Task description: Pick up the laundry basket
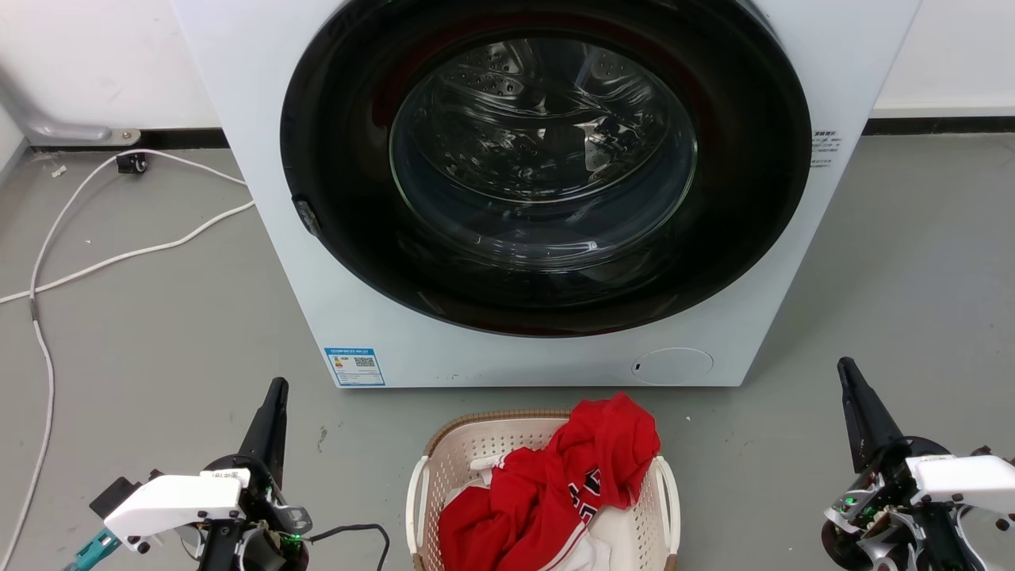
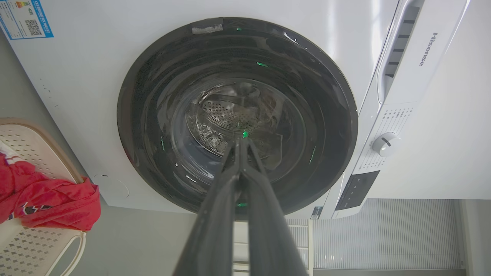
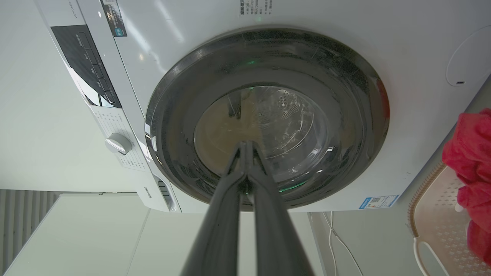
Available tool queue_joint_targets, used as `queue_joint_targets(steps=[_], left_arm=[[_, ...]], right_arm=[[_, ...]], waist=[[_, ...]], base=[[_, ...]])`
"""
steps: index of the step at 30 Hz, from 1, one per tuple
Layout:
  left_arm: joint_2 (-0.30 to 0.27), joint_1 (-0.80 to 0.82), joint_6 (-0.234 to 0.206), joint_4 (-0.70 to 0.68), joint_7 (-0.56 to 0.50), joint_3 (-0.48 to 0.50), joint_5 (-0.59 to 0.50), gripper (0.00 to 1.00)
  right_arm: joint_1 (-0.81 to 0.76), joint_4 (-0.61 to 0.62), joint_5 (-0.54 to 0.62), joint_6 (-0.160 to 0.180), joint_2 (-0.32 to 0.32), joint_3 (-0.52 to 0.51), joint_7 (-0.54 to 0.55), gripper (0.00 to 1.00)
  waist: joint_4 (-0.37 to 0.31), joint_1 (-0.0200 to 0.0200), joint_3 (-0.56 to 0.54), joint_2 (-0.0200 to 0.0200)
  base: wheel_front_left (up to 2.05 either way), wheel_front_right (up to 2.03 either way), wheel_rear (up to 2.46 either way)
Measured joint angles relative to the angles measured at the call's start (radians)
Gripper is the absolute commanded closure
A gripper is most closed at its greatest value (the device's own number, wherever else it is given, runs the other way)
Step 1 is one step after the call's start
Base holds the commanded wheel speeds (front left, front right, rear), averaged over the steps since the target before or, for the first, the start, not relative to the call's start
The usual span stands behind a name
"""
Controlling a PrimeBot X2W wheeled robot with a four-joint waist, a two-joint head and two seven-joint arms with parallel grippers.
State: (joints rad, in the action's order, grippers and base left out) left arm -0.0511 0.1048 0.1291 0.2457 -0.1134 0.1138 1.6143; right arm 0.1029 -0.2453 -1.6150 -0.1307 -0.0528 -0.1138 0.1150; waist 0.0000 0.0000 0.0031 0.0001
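The laundry basket (image 1: 464, 452) stands on the floor at the bottom centre of the head view, cream-white and perforated with a brown woven rim and white loop handles at both sides. A red garment (image 1: 571, 484) is heaped in it and spills over the far rim. My left gripper (image 1: 276, 392) is shut, well to the basket's left, fingers pointing up. My right gripper (image 1: 847, 371) is shut too, well to the basket's right. In the wrist views the left gripper (image 2: 241, 142) and the right gripper (image 3: 245, 145) hold nothing, and the basket (image 2: 27, 142) (image 3: 433, 207) sits at the frame edge.
A white front-loading washing machine (image 1: 317, 262) with its round dark glass door (image 1: 547, 159) shut stands just beyond the basket. A white cable (image 1: 47, 262) trails over the grey floor at the left. Bare floor lies on both sides of the basket.
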Motion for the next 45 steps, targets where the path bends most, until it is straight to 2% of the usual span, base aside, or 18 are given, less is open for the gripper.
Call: queue_joint_targets(steps=[30,31,37,45], left_arm=[[0.000,0.000,0.000,0.000,-0.001,0.000,-0.001,1.00],[0.000,-0.001,0.000,0.002,-0.001,0.000,-0.001,0.00],[0.007,-0.048,-0.001,0.047,0.003,-0.006,-0.001,0.00],[0.007,-0.059,-0.001,0.020,0.043,-0.020,-0.022,0.00]], right_arm=[[0.000,0.000,0.000,0.000,0.000,0.000,0.000,1.00],[-0.001,-0.001,0.000,0.000,0.000,0.000,0.000,0.00],[-0.049,-0.045,0.000,0.000,0.005,0.003,-0.004,0.00],[-0.058,-0.028,0.026,0.000,0.005,0.026,-0.045,0.00]], waist=[[0.000,0.0000,0.000,0.0000],[0.000,0.0000,0.000,0.0000],[0.000,0.0000,0.000,0.0000],[0.000,0.0000,0.000,0.0000]], base=[[0.00,0.00,0.00],[0.00,0.00,0.00],[0.00,0.00,0.00],[0.00,0.00,0.00]])
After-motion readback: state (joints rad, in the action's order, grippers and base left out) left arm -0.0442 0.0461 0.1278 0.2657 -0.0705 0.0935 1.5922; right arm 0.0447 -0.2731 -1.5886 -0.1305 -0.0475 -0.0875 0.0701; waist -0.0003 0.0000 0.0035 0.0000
